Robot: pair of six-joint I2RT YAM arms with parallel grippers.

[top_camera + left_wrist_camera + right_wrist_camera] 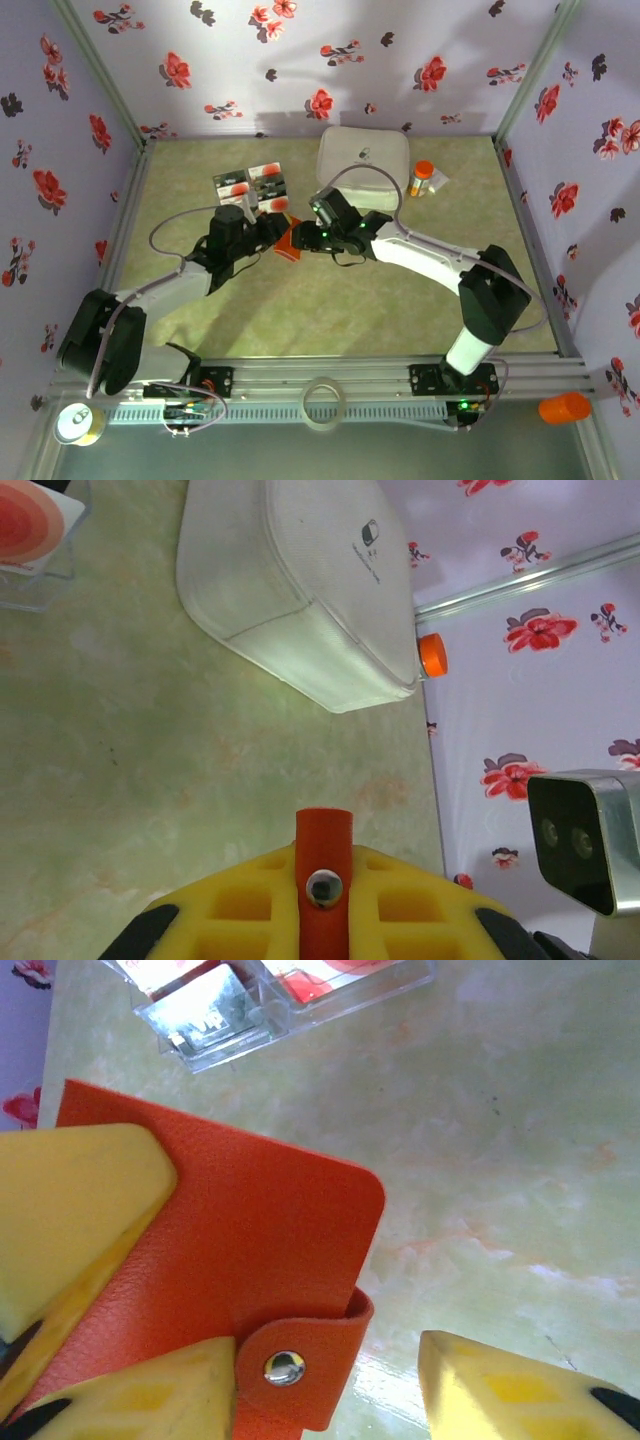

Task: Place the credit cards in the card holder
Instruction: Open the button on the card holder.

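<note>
The card holder (pixel 287 244) is a bright orange wallet held well above the mat at mid-table, its snap strap (pixel 300 1365) fastened. My left gripper (pixel 268 232) is shut on the card holder (pixel 323 832), which stands edge-on between its yellow fingers (pixel 240 900). From the right, my right gripper (pixel 312 236) stands open around the strap, with one finger (pixel 170 1395) against the holder and the other (pixel 510 1390) apart from it. The credit cards (pixel 250 185) lie in a clear case (pixel 260 1005) behind the holder.
A big white rounded box (pixel 363 157) sits at the back, and an orange-capped pill bottle (pixel 421 178) stands to its right. Flowered walls close in the green mat (pixel 400 310) on three sides. A tape roll (pixel 323 402) lies on the front rail.
</note>
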